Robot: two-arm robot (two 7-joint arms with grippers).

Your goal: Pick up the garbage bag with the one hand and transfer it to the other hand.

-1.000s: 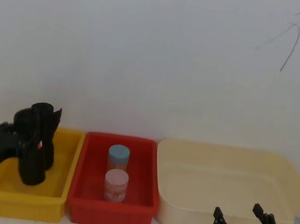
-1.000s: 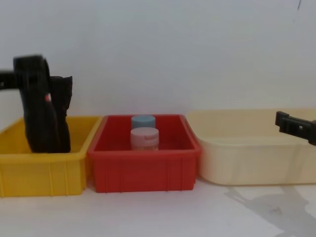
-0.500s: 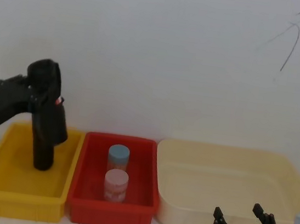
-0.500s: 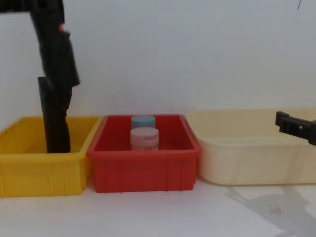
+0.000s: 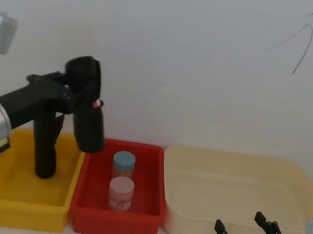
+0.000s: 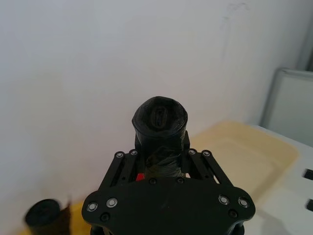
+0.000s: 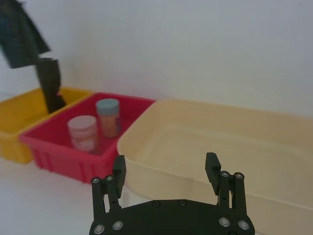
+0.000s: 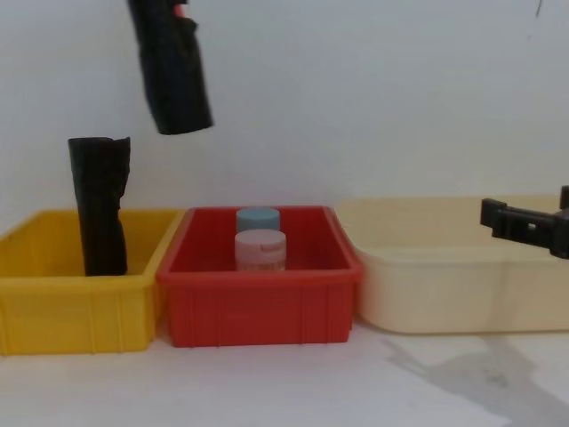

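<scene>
The left tool (image 5: 81, 91) reaches in from the left edge of the head view and is clenched on the garbage bag (image 5: 90, 131) near the roll's upper end. The roll hangs in the air at centre-left of the frame, slightly tilted, over the border between the yellow bin (image 5: 16, 214) and the red bin (image 5: 114, 220). Its red mark peeks out beside the fingers.

The step in hand looks like the carry toward the handover. It would go best with a firm clench, a level sweep rightward, and the free lower length of the roll offered outward, since that is the part another tool could take. The crinkled plastic may slip, so the left tool should probably let go only once the other has closed fully. The right tool (image 5: 243, 227), low at the lower right of the frame over the bench (image 8: 267, 382), is released with its fingers spread. It would need to rise to meet the roll.

The yellow bin at lower left holds a plain black roll (image 5: 45, 148) standing upright. Just beside it, the red bin holds two jars in a line, a blue-lidded jar (image 5: 123, 163) behind a pink-lidded jar (image 5: 120, 192). The cream tray (image 5: 238, 197) at the right shows a bare floor.
</scene>
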